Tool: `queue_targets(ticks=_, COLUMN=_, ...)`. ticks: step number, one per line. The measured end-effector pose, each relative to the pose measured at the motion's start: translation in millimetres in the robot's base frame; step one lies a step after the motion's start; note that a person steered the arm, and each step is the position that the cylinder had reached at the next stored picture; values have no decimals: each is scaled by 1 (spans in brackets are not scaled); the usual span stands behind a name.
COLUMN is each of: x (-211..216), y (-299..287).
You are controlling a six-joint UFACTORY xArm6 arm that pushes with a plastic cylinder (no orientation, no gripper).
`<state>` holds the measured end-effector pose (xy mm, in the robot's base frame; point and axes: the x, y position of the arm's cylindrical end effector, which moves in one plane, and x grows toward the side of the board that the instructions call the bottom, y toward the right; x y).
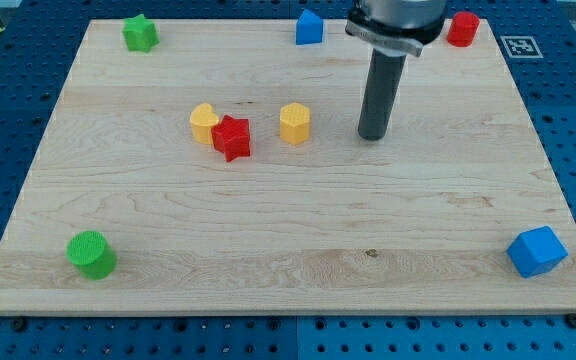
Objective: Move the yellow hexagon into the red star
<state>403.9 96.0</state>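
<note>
My tip [373,137] is seen resting on the worktop [288,250], holding nothing, just to the view's right of the yellow hexagon [294,123]. The hexagon lies near the red star [232,137], to its right, a gap between them; the push is judged not yet made. No containers are seen.

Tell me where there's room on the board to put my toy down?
Bare wood lies along the view's bottom, between the green cylinder and the blue cube. The view's right of my tip is bare too. It is crowded mid-board: the yellow heart touches the red star, with the yellow hexagon close by.
</note>
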Motion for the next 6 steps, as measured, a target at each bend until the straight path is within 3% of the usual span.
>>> queue_targets(ticks=4, x=-3, y=-117)
queue_targets(ticks=6, x=-6, y=100)
